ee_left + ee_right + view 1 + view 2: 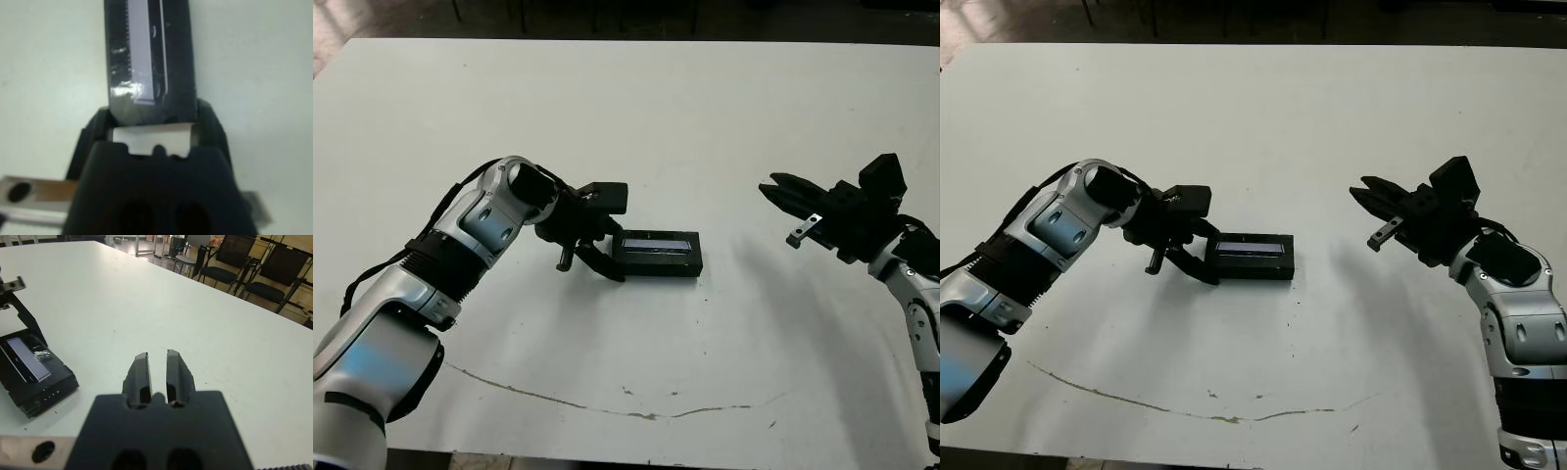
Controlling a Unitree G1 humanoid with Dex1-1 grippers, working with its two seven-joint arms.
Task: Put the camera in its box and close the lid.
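Observation:
The black box [658, 266] lies in the middle of the table with the lid [656, 241] flat on top, glossy strip facing up. No camera shows anywhere in view. My left gripper [614, 257] is at the box's left end. In the left wrist view its fingers [211, 128] sit against both sides of that end, shut on it. A white patch shows between the box's end and the gripper's body. My right gripper [771, 188] hovers well to the right of the box, shut and holding nothing, pointing toward it. The right wrist view shows the box [34, 377] close by, at the left edge.
A thin dark crack [607, 406] runs across the table near its front edge. Bare white table [636, 108] stretches behind the box and between it and the right arm. Black chairs [234, 259] stand beyond the table's far edge.

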